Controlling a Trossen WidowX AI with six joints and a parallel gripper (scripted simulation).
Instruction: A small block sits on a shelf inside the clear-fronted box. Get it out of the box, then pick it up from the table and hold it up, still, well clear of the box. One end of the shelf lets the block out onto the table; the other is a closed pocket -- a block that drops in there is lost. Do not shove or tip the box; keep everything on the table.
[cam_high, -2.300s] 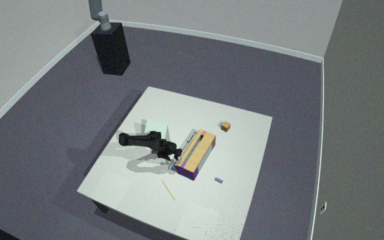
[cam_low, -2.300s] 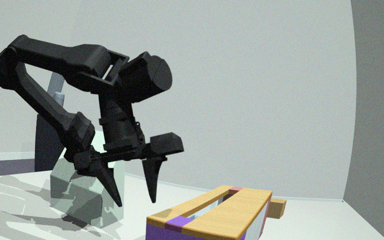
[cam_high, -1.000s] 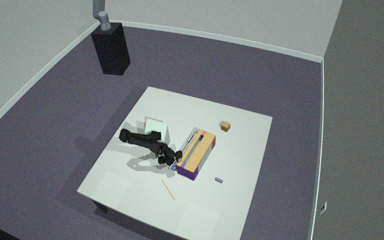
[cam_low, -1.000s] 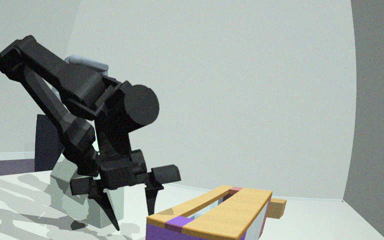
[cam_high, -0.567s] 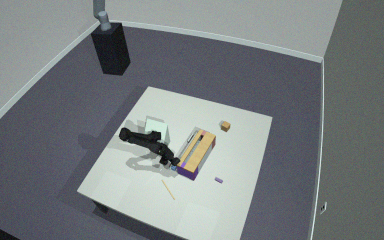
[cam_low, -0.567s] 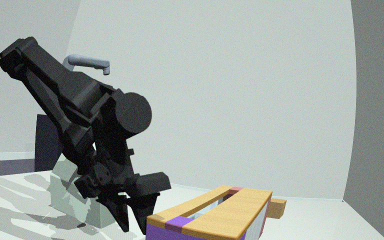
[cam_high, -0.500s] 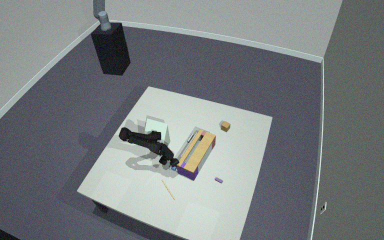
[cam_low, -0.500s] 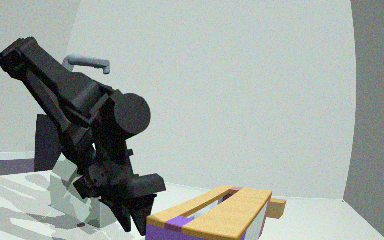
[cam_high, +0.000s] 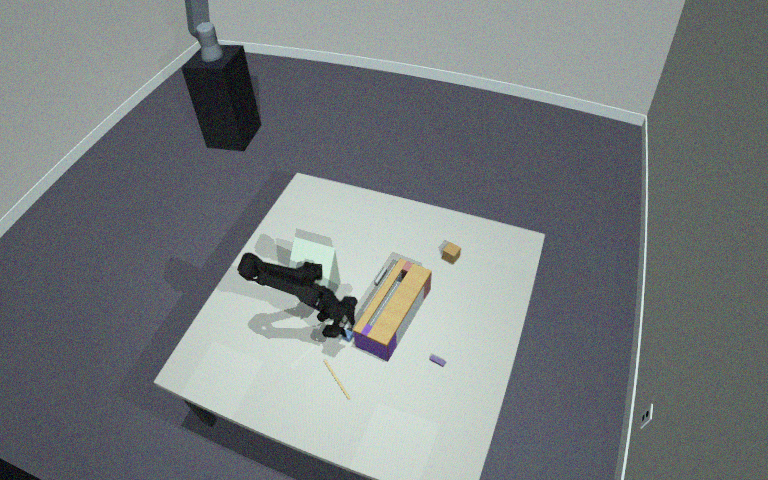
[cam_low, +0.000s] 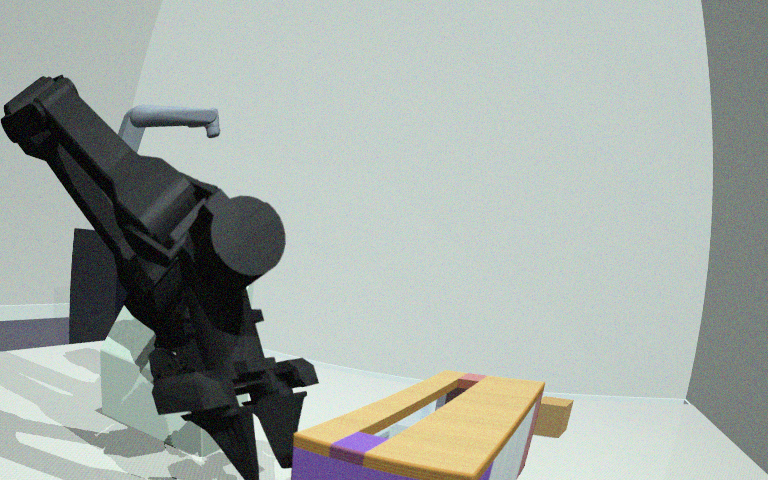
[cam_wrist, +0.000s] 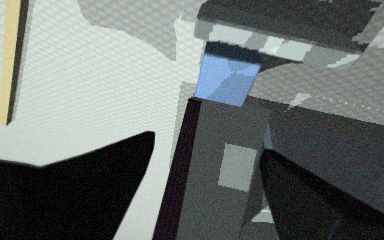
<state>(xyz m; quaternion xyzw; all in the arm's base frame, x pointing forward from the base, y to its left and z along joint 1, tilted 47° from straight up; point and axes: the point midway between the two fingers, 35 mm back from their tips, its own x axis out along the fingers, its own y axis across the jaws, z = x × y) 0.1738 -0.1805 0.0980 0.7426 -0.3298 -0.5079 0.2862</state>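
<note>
The small blue block (cam_high: 348, 335) (cam_wrist: 227, 80) lies on the table outside the box, close to its purple end. The box (cam_high: 399, 305) (cam_low: 447, 418) has a wooden top with a long slot, a purple near end and a reddish far end. My gripper (cam_high: 343, 327) (cam_low: 267, 473) (cam_wrist: 207, 147) is open and points down beside the box's purple end. In the wrist view the block shows beyond the fingertips, not between them. The fingers partly hide the block's surroundings in the top view. The block is out of sight in the exterior view.
A yellow stick (cam_high: 336, 379) (cam_wrist: 10, 65) lies near the box's purple end. A small purple piece (cam_high: 437, 360) and a wooden cube (cam_high: 450, 252) (cam_low: 555, 417) lie beyond the box. A pale green block (cam_high: 313, 251) (cam_low: 121, 373) stands by the arm. A dark, light-edged thing (cam_wrist: 295, 22) is beside the blue block.
</note>
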